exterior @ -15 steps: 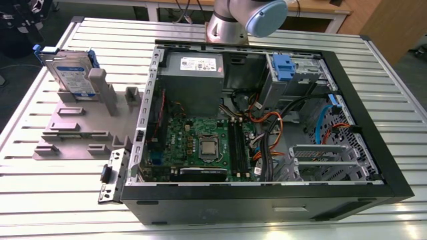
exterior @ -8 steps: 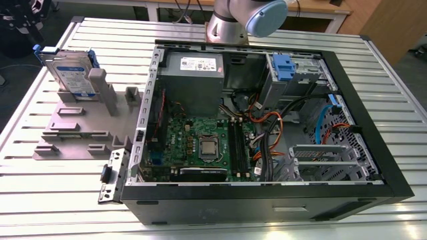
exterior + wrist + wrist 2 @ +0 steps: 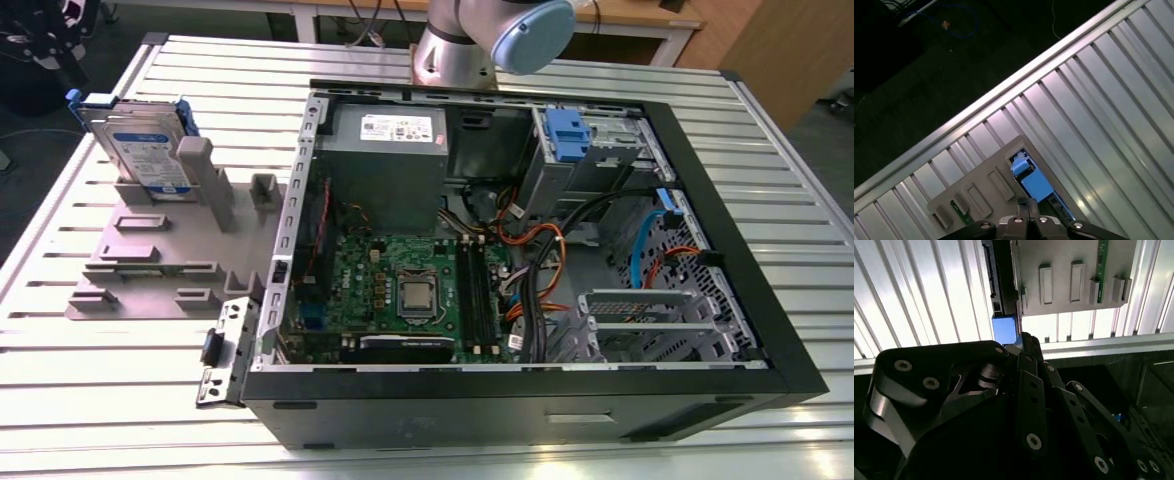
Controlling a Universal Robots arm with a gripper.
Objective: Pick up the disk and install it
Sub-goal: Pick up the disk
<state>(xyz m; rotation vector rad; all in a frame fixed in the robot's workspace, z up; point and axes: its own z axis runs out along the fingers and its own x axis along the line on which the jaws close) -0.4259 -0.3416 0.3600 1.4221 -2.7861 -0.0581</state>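
Gripper shut in the first wrist view, black fingers pressed together into one thin tip, nothing held between them. Hangs just beside the blue carrier frame on the top edge of the disk. Close to it but not gripping it; touching or not, cannot tell. In the second wrist view, the same thin tip next to a blue corner of that frame.

Disk standing upright on its edge in a slot of the grey holder. Silver face with a white-and-blue label, blue frame around the edges. Holder lying flat on the ribbed metal table, at the exterior view's left.

Just beside the holder, toward the exterior view's right, an open computer case lying on its side. Inside the case:
- a grey power supply with a small white label, at the far end
- a green motherboard with a square processor, nearer the camera
- bunches of coloured wires
- a blue tab in the drive bay, at the far right corner

Behind the case, the grey and blue arm.
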